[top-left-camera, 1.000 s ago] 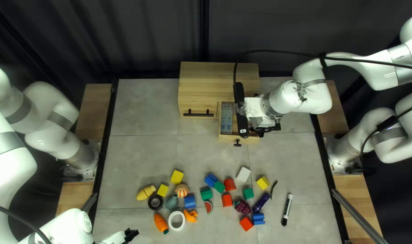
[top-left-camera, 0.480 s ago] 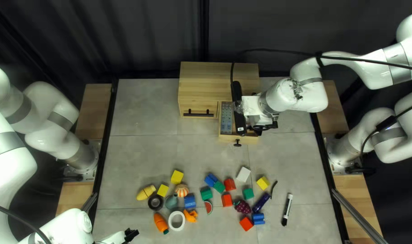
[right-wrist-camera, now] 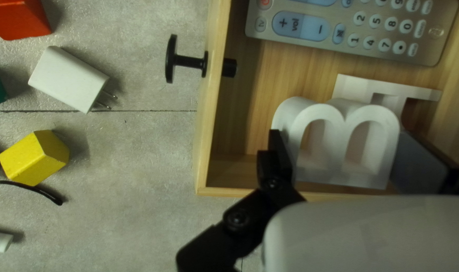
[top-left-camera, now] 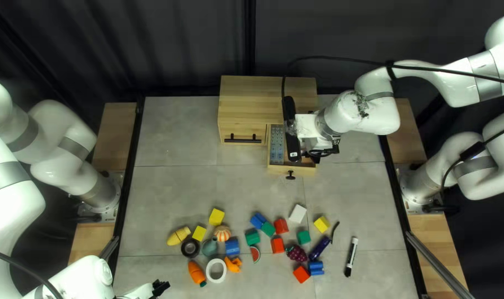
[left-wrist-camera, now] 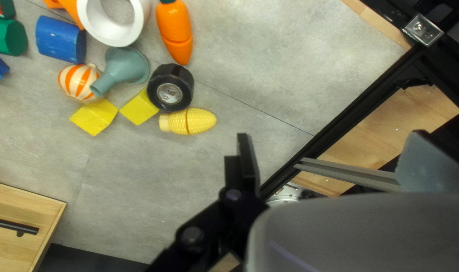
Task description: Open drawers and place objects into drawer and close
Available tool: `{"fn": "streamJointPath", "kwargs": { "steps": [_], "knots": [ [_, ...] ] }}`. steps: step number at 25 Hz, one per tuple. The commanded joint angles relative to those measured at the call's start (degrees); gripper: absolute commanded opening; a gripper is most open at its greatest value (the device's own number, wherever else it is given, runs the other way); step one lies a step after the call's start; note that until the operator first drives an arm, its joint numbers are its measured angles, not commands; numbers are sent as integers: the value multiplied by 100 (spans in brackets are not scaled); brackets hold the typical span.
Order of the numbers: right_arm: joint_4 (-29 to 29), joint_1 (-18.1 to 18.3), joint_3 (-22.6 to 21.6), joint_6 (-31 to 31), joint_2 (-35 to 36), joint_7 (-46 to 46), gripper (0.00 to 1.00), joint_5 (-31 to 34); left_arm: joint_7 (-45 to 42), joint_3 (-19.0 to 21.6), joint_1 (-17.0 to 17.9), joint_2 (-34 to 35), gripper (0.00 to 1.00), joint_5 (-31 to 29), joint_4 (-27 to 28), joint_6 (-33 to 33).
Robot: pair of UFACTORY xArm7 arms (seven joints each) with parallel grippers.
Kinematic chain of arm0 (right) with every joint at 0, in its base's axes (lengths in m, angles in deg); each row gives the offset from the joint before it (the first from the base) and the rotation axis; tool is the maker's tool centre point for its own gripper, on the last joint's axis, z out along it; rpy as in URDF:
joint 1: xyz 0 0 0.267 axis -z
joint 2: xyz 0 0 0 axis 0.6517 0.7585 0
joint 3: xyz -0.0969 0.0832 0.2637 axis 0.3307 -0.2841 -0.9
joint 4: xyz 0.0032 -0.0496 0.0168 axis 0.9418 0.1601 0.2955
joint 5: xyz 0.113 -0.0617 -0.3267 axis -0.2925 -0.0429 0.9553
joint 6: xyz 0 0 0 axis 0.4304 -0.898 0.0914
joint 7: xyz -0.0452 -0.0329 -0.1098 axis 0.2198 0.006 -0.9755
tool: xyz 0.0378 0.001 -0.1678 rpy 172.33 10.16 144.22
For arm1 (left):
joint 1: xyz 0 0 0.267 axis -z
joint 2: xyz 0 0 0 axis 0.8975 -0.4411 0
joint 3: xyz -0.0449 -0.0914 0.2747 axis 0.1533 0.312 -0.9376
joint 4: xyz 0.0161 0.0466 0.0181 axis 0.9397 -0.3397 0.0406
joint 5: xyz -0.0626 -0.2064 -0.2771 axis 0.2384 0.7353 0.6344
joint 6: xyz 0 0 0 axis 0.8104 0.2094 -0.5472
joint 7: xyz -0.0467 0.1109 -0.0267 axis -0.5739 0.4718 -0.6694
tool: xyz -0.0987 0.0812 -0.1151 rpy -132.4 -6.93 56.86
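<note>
Over the open drawer (top-left-camera: 276,168) of the wooden cabinet (top-left-camera: 249,102) is my right gripper (top-left-camera: 320,151), its fingertips hidden from above. In the right wrist view, my right gripper (right-wrist-camera: 348,156) is shut on a white B-shaped piece (right-wrist-camera: 340,176), a finger against either side. Inside the drawer (right-wrist-camera: 203,151) lie a grey remote (right-wrist-camera: 310,43) and another white piece (right-wrist-camera: 358,86), partly covered by the B-shaped one. My left gripper (top-left-camera: 160,287) is low at the left of the top left view. In its wrist view, my left gripper (left-wrist-camera: 330,161) stands open and empty.
The cabinet's other front, with a bar handle (top-left-camera: 243,140), is closed. Across the near half of the table lie coloured blocks, toy corn (left-wrist-camera: 189,121), a toy carrot (left-wrist-camera: 175,32), black tape (left-wrist-camera: 170,88), a funnel (left-wrist-camera: 126,65), a white charger (right-wrist-camera: 68,78) and a marker (top-left-camera: 351,257).
My right arm has shifted slightly toward the left of the top left view, still over the open drawer. The left arm and the table objects have not moved.
</note>
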Motion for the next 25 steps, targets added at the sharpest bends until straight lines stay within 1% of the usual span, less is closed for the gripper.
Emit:
{"fn": "streamJointPath", "kwargs": {
  "steps": [1, 25],
  "knots": [
    [49, 9, 17, -53, 0, 0, 0, -2, 0, 0, 0, 0, 100, 0, 0, 0],
    [-48, 56, 98, -84, 132, -103, 0, 10, 0, 0, 0, 0, 100, 0, 0, 0]
  ]
}}
